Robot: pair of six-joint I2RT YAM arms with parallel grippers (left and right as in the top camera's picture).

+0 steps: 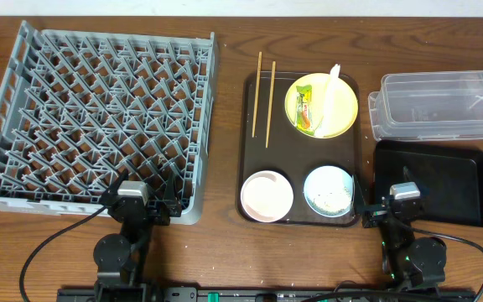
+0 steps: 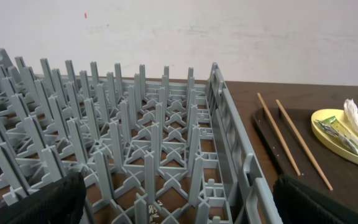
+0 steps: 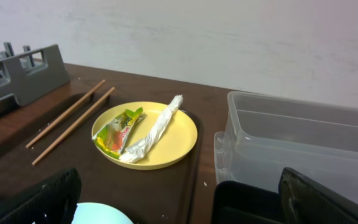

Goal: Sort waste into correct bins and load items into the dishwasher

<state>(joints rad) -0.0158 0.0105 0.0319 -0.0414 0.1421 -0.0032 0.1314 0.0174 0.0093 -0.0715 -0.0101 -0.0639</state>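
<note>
Right wrist view: green wrapper (image 3: 117,132) and crumpled paper (image 3: 157,127) lie side by side on the yellow plate (image 3: 180,135), so with right fingers (image 3: 39,202) and left fingers (image 2: 48,202) spread wide and empty, I'd pinch the wrapper alone, across its middle.

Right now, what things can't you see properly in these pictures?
- Overhead: the whitish specks in the small light blue bowl are too small to identify.
- Left wrist: the round yellow plate is cut off by the right edge.
- Right wrist: the clear rectangular plastic tub is cut off by the right edge.
- Right wrist: the flat black rectangular tray lies mostly below the bottom edge.
</note>
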